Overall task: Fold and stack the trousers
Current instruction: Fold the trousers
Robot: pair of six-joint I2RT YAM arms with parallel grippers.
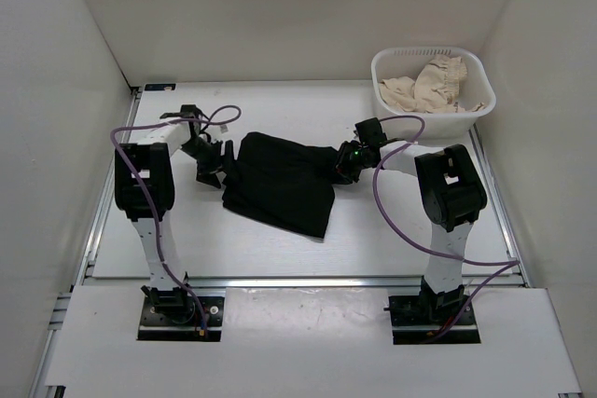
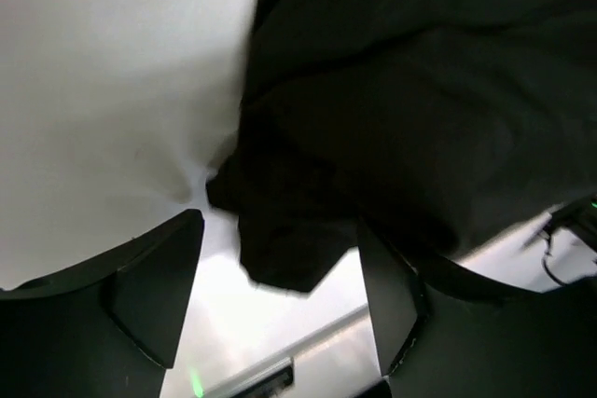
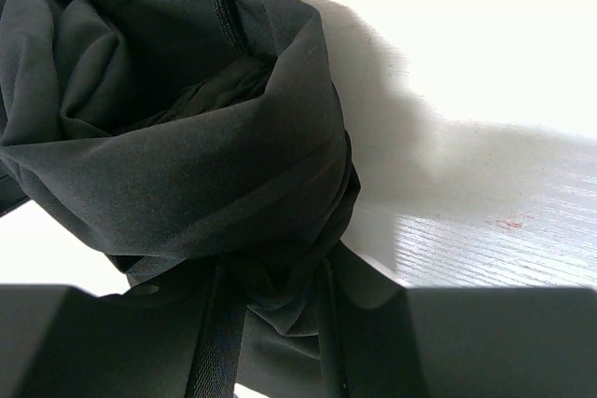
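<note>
Soft black fabric trousers (image 1: pixel 280 184), bunched in the clamped right gripper (image 1: pixel 343 171).
Between the wide, empty left gripper's (image 1: pixel 213 165) jaws, the loose edge could be dragged askew by that grip.

We see a white surface (image 1: pixel 242 249) boxed in by plain white walls (image 1: pixel 280 6) at 9, 12 and 3 o'clock. Metal rails (image 1: pixel 298 281) edge the surface at 6 o'clock and along both sides. A white panel (image 1: pixel 308 323) lies nearer us. Light falls soft and even, leaving a faint sheen on the surface.
</note>
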